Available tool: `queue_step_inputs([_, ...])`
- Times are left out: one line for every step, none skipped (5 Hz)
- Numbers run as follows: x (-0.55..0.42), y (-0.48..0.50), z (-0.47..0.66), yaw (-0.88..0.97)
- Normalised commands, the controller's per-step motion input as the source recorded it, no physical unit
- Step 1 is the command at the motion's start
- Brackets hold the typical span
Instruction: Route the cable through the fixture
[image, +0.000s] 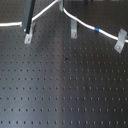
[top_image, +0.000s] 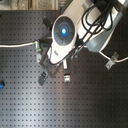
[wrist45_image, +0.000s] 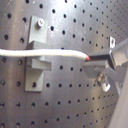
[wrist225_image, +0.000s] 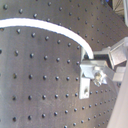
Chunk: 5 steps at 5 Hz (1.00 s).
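You see one cable (image: 85, 26); three fixture clips (image: 73, 29) on the board (image: 65, 90); your gripper's (wrist45_image: 102, 57) fingers clamp the cable.

cable (image: 82, 22): white, with a short blue band (image: 97, 31) in the first exterior view
counter (image: 65, 90): black, patterned with a regular grid of small holes
fixture clips (image: 74, 29): plain grey metal
arm (top_image: 65, 31): white shell with a glowing blue dot in a dark ring
arm's hoses (top_image: 97, 17): black
tool (wrist45_image: 107, 60): grey metal, red mark on the cable where it met the tool
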Motion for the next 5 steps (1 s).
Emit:
queue_step_inputs([0.068,-0.054,0.28,-0.23])
queue_step_inputs([0.007,-0.048,0.25,-0.23])
queue_step_inputs([-0.007,-0.029,0.3,-0.17])
queue_step_inputs([-0.018,-0.044,0.51,-0.18])
queue_step_inputs([-0.02,-0.044,0.26,-0.18])
